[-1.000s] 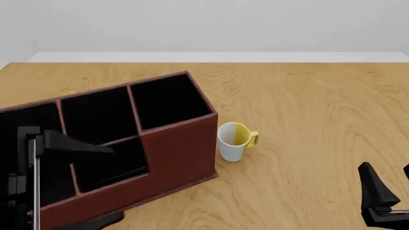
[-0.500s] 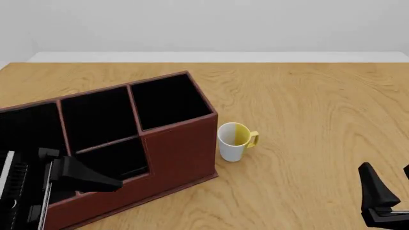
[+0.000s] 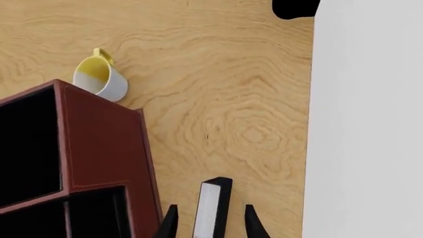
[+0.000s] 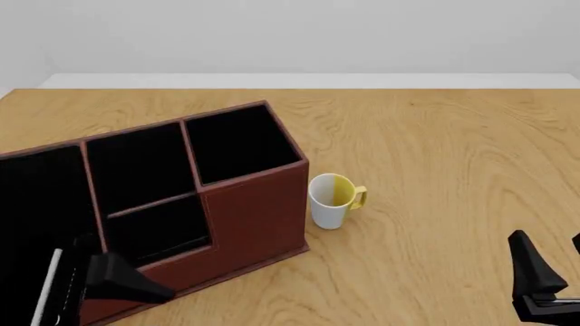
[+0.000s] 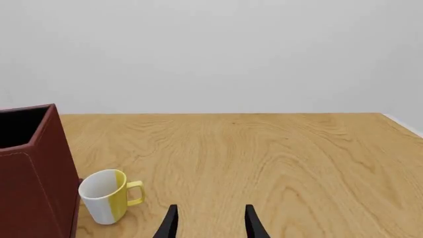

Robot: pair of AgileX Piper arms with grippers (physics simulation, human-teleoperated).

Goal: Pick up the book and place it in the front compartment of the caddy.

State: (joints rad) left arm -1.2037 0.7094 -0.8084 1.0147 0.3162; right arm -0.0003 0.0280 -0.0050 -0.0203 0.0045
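A wooden table (image 4: pixel 453 149) holds a large reddish-brown caddy (image 4: pixel 258 210) with black-lined cells, and just beside its right end stands a white-and-yellow mug (image 4: pixel 333 200).

The left gripper (image 3: pixel 210 223) is open around the book (image 3: pixel 213 208), a thin dark volume standing on edge with its white page edge showing between the two black fingers. In the front view the book (image 4: pixel 45 295) is not seen; the left gripper sits at the lower left corner of the frame, its pale part a narrow stripe, low against the near side of the caddy.

Compared with a second ago, this arm has dropped and drawn toward the camera: then the gripper hung higher, over the caddy's left cells; half a second ago it was lower; now it is lower again and nearer the frame's bottom edge. The left wrist view looks past the caddy's outer wall to bare table beyond, so the book appears to be outside the box, not over any cell (exact overlap with the near wall is hard to judge).

The front compartment (image 4: pixel 143 166), the squarish full-height cell in the middle section, shows only black lining. The placement therefore looks not yet done, and the book still needs gripping and lifting before it can enter.

The right gripper (image 5: pixel 210 220) has not moved; its fingers stand apart, released, holding nothing.
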